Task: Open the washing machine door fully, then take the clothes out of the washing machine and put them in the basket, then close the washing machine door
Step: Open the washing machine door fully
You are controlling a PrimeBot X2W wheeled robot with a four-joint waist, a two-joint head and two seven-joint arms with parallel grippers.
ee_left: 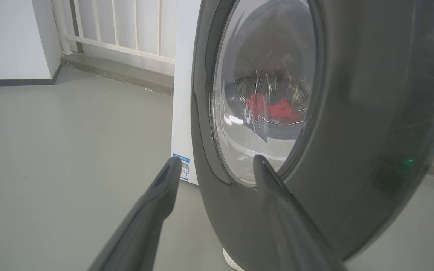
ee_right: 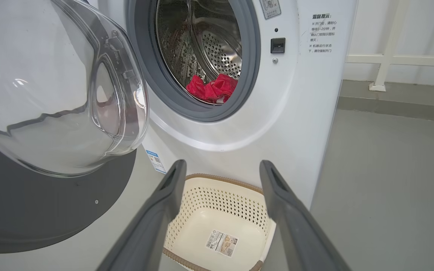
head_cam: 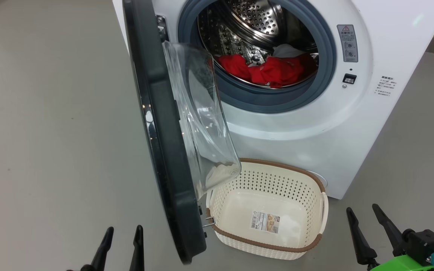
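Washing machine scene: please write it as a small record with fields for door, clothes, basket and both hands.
washing machine door: open, hinged on the left
clothes: red with some white, inside the drum
basket: on the floor before the washing machine, no clothes in it
left hand: open, empty, facing the door's outer side
right hand: open, empty, pointing toward the basket

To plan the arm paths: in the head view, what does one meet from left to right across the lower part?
Left hand → washing machine door → basket → right hand.
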